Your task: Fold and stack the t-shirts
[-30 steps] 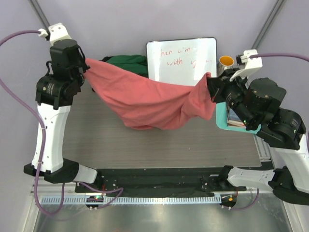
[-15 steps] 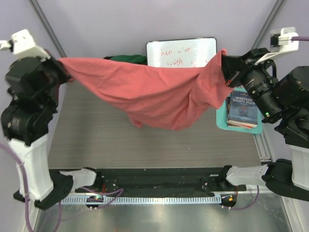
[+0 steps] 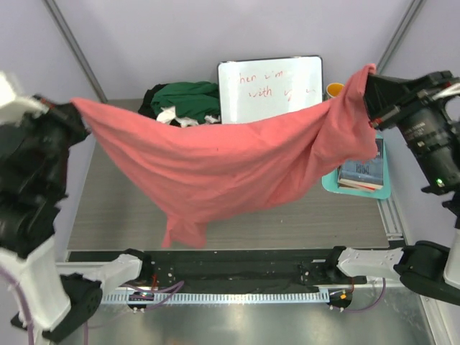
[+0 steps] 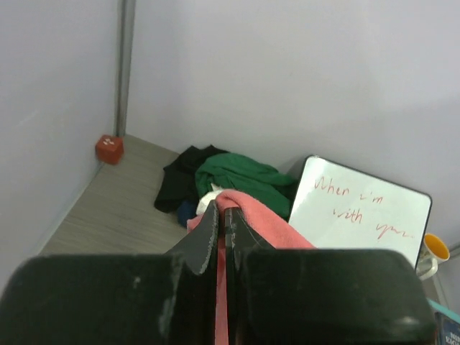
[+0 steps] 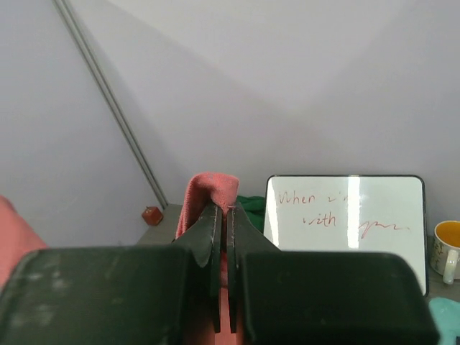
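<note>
1. Far left, up high: the left gripper (image 4: 222, 210) has its dark fingers (image 4: 205, 236) pressed together, pinching one corner of the plain salmon-pink cloth t-shirt (image 3: 215, 165). A fold of pink pokes up between the tips and spills over the right-hand finger.
2. Beyond those fingers and off to their left, a small red cube (image 4: 108, 149) sits in the far corner of the grey wood-grain table (image 3: 122, 208).
3. The pink shirt hangs stretched between the two pairs of fingers like a hammock, sagging in the middle. Its lowest flap dangles toward the table's near edge; whether it touches down, I cannot tell.
4. Past the left fingertips, slightly right, there's a crumpled heap of dark green, white and black shirts (image 3: 183, 100).
5. Just right of that heap, a white rectangular board with red handwriting (image 3: 271, 86) stands at the back.
6. Just beside the board's right edge is a yellow-orange mug (image 3: 335, 90).
7. Right gripper (image 5: 223, 210): fingers clamped tight on the shirt's other corner, pink cloth bunched over the tips.
8. Under those fingers, a dark-covered book (image 3: 365, 171) lies on a teal tray (image 3: 374, 192), partly hidden by the cloth.
</note>
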Available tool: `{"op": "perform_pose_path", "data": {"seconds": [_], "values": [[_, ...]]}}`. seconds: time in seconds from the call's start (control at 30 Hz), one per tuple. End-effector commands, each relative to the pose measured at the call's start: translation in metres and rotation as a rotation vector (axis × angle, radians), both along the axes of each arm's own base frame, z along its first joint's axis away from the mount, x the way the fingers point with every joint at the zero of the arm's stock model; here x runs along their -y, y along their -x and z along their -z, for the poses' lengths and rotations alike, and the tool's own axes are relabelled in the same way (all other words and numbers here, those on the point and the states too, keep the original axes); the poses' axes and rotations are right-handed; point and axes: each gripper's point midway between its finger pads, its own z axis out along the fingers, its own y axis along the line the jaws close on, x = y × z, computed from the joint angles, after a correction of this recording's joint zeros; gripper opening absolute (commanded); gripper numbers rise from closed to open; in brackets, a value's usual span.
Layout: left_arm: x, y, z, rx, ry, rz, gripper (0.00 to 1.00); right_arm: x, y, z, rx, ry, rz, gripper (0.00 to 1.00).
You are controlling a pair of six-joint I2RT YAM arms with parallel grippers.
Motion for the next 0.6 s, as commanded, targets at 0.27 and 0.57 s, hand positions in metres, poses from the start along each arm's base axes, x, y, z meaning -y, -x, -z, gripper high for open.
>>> {"op": "perform_pose_path", "data": {"seconds": [0.27, 0.57], "values": [[0.085, -0.146, 0.070, -0.289, 0.103, 0.186, 0.00, -0.059, -0.062, 0.008, -0.040, 0.090, 0.073, 0.01], [0.074, -0.095, 0.093, -0.323, 0.093, 0.213, 0.00, -0.088, -0.069, 0.088, -0.210, 0.143, -0.001, 0.01]]}}
